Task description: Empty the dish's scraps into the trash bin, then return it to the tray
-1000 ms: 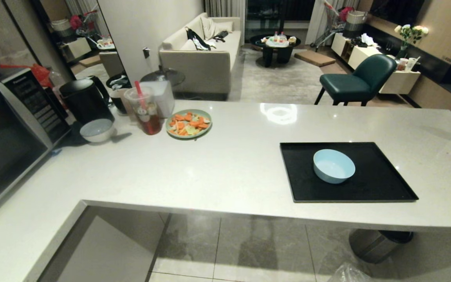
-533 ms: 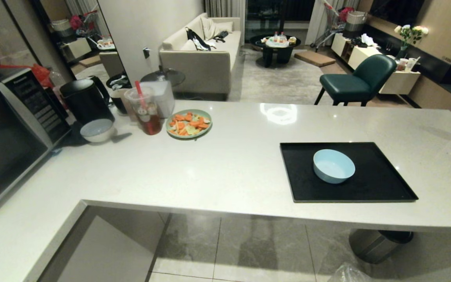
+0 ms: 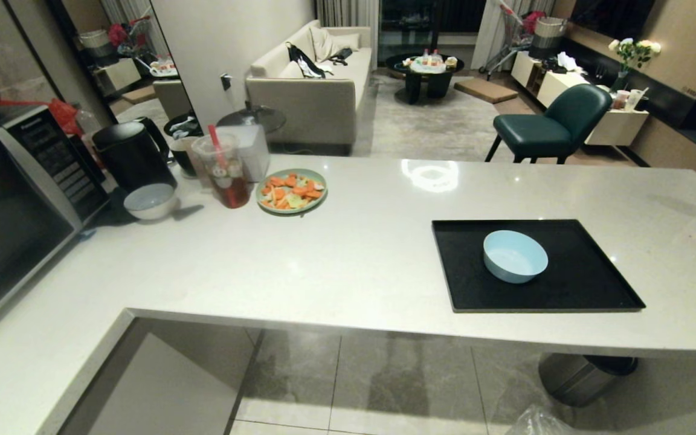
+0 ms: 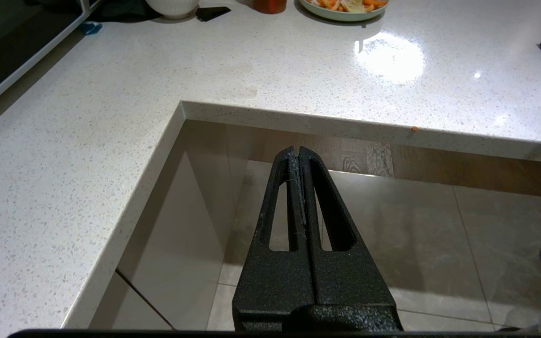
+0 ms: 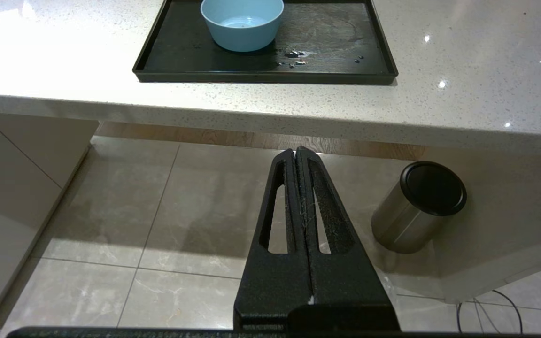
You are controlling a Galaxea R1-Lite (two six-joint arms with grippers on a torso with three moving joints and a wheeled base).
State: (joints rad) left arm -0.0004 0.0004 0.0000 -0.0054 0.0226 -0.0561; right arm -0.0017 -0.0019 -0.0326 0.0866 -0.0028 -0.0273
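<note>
Living space with sofa [image 3: 318,90] and green chair [image 3: 550,124] lies behind a pale stone counter [image 3: 348,254], which we note as the working surface. On its left end stand a microwave [image 3: 16,205], a black kettle [image 3: 132,154], a white ribbed bowl [image 3: 150,200], a cup of dark drink [image 3: 225,171] and a green plate of orange slices [image 3: 291,190]; none of these belong to the task.

We find the tray [image 3: 596,284] on the counter's right part, close to the near edge, with the dish [image 3: 515,255] sitting upright on it, nearer the tray's left half. Its inside shows plain blue in both views; we see no scraps in it, only a few small specks on the tray beside it in the right wrist view. A crinkled clear bag edge [image 3: 541,420] shows at floor level below; we judge this to be the trash bin's liner, though the bin itself is hidden. The black-lidded steel cylinder [image 5: 416,206] under the counter is a different bin.

Neither arm appears in the head view. The left gripper [image 4: 298,155] hangs below counter level by the inner corner, jaws pressed together, holding nothing. The right gripper [image 5: 296,155] likewise sits below the counter edge, fully closed and empty, with the dish [image 5: 242,23] ahead of it, above and slightly toward the robot's left. We judge the right arm the nearer, and the task complete as things lie.
</note>
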